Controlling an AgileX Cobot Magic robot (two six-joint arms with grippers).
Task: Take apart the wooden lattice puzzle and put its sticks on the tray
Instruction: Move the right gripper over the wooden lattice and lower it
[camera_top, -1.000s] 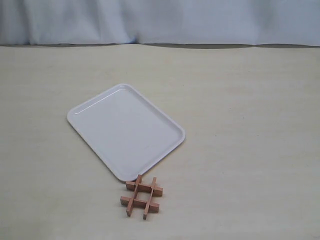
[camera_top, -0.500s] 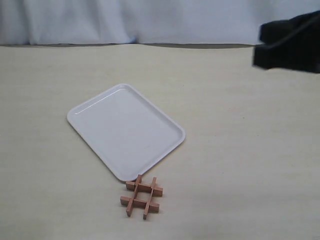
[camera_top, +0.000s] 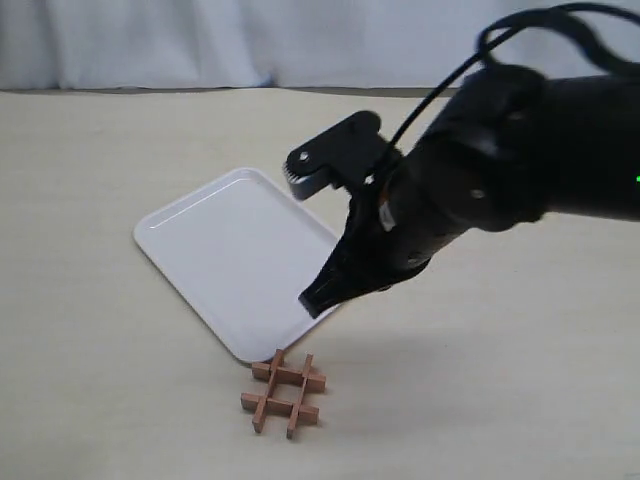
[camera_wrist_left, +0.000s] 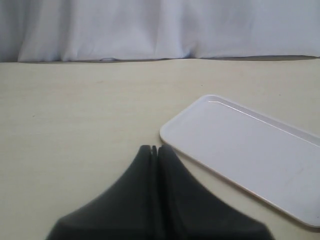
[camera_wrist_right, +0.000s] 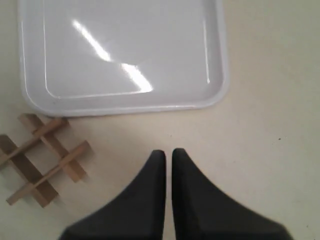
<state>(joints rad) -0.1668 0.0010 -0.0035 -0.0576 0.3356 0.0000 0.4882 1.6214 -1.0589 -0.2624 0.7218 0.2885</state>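
The wooden lattice puzzle (camera_top: 288, 376) lies assembled in a "#" shape on the table, just off the near corner of the white tray (camera_top: 230, 250). My right gripper (camera_top: 312, 300) hangs over the tray's near right edge, above and slightly behind the puzzle, its black fingers almost together with nothing between them. In the right wrist view the puzzle (camera_wrist_right: 48, 131) sits off to one side of the right gripper (camera_wrist_right: 168, 152), with the bare tray (camera_wrist_right: 125, 50) beyond. My left gripper (camera_wrist_left: 154, 148) is shut and empty, beside the tray (camera_wrist_left: 250, 150); it does not show in the exterior view.
The light table top (camera_top: 520, 380) stretches around the tray. A pale curtain (camera_top: 300, 40) closes off the far edge. The bulky black right arm (camera_top: 500, 170) and its cable cover much of the upper right of the exterior view.
The right arm has swept in from the upper right and now reaches down over the tray's near right edge. Tray and puzzle have not moved.
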